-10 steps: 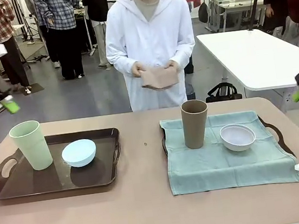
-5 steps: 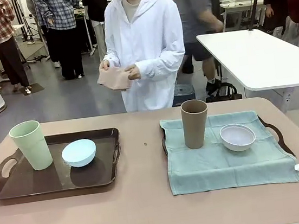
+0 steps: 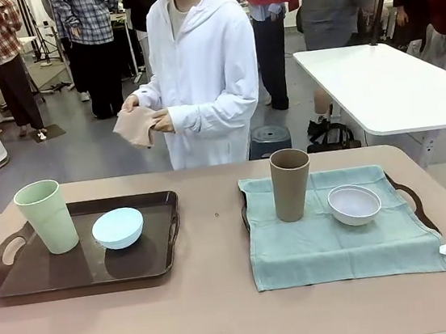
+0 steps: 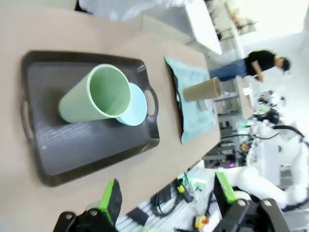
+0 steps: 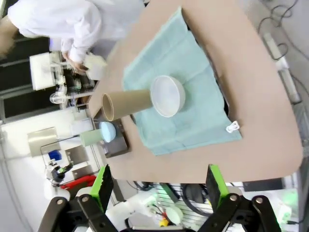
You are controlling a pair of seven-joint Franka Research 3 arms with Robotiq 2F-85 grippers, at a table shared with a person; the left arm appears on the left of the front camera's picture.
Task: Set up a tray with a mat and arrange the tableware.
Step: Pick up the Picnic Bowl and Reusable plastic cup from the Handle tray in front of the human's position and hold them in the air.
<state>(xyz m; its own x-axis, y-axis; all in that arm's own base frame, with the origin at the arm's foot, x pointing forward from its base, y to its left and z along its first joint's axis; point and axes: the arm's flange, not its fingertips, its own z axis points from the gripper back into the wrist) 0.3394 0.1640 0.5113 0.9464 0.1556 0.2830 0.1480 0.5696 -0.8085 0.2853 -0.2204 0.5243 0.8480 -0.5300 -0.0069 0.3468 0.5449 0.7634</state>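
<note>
A dark brown tray (image 3: 57, 270) on the table's left holds a pale green cup (image 3: 47, 216) and a light blue bowl (image 3: 118, 227). On the right, a teal mat (image 3: 330, 245) covers a second tray (image 3: 411, 194); a brown cup (image 3: 291, 184) and a white bowl (image 3: 354, 204) stand on it. My left gripper (image 4: 168, 195) hangs open high off to the side, out of the front view. My right gripper (image 5: 158, 186) is open too, high off to the other side. Neither holds anything.
A person in a white coat stands at the far side, left of centre, holding a folded beige cloth (image 3: 135, 126) in both hands. A white table (image 3: 375, 83) stands at the back right. Bare tabletop lies between the trays and along the near edge.
Both arms, seen at the picture's sides a second ago, have left the front view. The person has stepped left, carrying the beige cloth. The tableware has not moved.
</note>
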